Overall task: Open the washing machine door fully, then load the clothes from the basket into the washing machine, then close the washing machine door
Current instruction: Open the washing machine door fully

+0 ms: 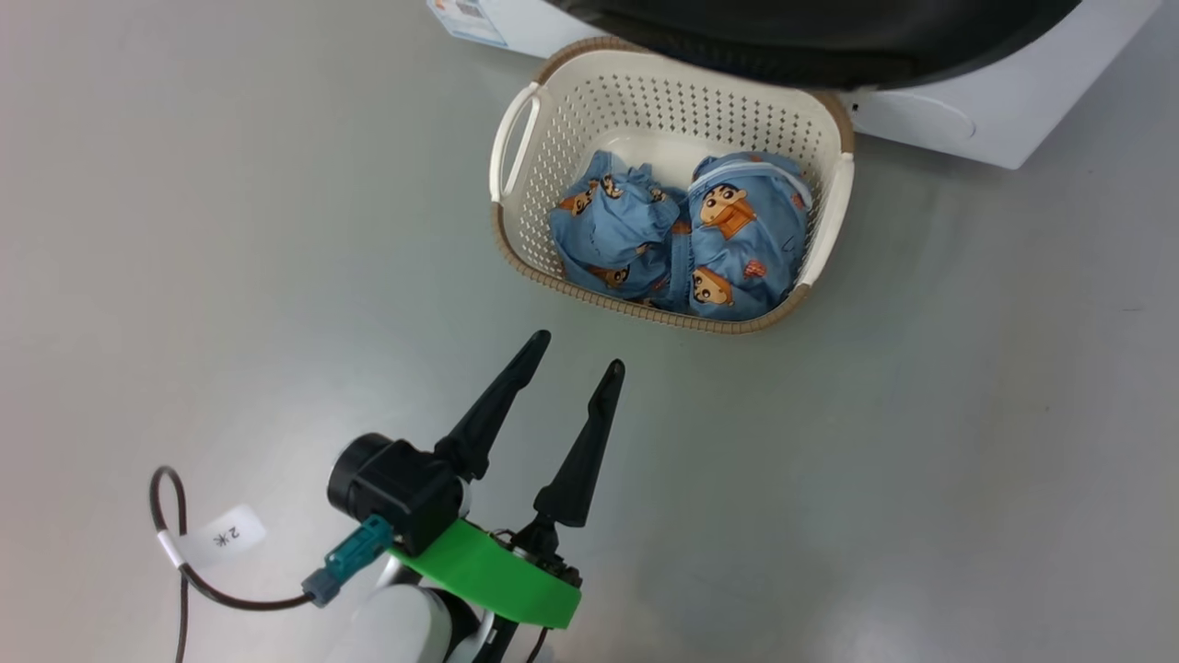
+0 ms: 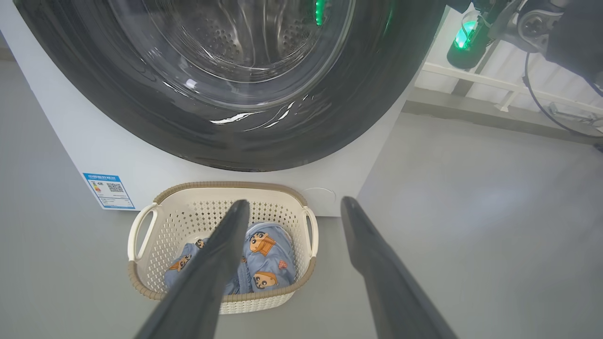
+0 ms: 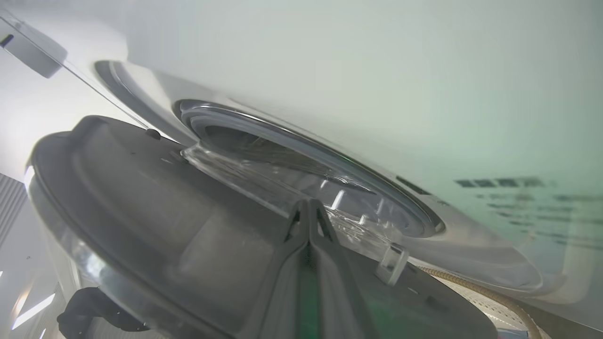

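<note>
The cream basket (image 1: pixel 530 198) stands on the floor in front of the washing machine (image 1: pixel 967 110), and the two light-blue clothes (image 1: pixel 682 239) lie bunched inside it. My left gripper (image 1: pixel 577 354) hangs open and empty a short way in front of the basket, fingers pointing at it. Over the basket juts the black rim of the washing machine door (image 1: pixel 783 46). In the right wrist view the door (image 3: pixel 141 212) stands ajar, its glass bowl (image 3: pixel 264 174) out of the machine's opening. My right gripper (image 3: pixel 308 207) is shut, its tips lying against the door's inner face.
Grey floor (image 1: pixel 230 230) spreads wide to the left, right and front of the basket. A blue energy label (image 2: pixel 108 190) sits low on the machine's white front. Part of my right arm with a green light (image 2: pixel 464 37) shows beside the door's edge, before a white railing (image 2: pixel 509 84).
</note>
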You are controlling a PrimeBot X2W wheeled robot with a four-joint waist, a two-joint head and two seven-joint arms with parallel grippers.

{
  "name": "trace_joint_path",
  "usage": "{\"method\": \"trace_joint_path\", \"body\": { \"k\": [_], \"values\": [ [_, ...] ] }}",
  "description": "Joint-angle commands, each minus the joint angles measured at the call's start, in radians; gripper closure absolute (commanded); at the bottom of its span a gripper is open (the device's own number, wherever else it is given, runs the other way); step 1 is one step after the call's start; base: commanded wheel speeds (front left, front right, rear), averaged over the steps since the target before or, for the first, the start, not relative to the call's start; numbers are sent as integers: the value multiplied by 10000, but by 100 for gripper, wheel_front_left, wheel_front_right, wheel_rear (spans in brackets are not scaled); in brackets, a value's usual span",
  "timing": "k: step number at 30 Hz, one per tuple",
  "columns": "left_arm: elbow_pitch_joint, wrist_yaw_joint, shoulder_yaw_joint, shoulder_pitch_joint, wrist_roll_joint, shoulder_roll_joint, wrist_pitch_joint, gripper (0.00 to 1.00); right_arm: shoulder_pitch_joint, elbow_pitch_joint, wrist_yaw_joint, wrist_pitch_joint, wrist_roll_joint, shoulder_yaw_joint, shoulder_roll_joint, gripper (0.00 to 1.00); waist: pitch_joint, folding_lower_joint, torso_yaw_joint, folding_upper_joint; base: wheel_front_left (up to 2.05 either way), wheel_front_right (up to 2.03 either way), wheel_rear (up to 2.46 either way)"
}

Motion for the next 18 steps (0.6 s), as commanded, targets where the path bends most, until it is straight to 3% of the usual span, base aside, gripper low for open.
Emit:
{"method": "trace_joint_path", "body": {
  "k": [1,18],
  "values": [
    [-196,78,336,-155,53,137,-65,0,313,-425,35,148,-14,226,383,100,-92,1,-76,-1,0,0,0],
    [253,-330,1334,650,731,137,-65,0,2622,-1980,35,380,56,1055,1013,100,-1669,1,-537,-1,0,0,0]
  ]
}}
